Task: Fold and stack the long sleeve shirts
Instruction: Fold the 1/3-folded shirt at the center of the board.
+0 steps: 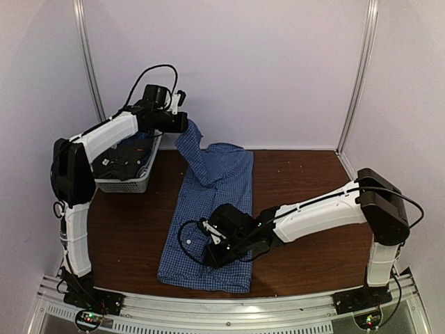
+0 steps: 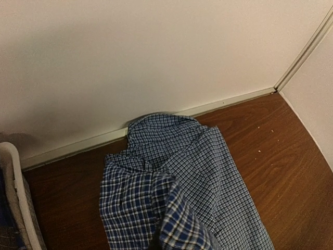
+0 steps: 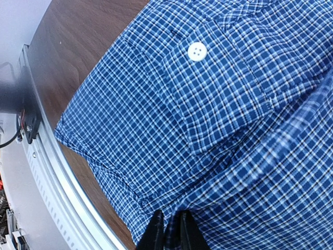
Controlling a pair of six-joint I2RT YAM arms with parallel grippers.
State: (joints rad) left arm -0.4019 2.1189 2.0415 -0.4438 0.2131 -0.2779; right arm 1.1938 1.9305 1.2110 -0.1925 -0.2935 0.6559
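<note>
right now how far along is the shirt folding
Done: nothing stacked yet. In hand: one shirt lies on the table, left gripper holding up its far end, right gripper pinching its near part. Left: finishing this fold, plus clothes in the basket.

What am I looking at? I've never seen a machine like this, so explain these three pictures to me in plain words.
These are two robot arms bolted to the near edge of a wooden table; each ends in a two-finger gripper. The wide picture comes from a fixed camera above and behind them. The other two come from small cameras on the wrists. A blue-and-white checked shirt lies spread down the middle of the table. The left gripper is shut on its far end and holds that end lifted, beside a white basket with dark clothes inside. The right gripper is down at the near end, fingertips almost together with a little cloth between them; its camera also shows a white button.
</note>
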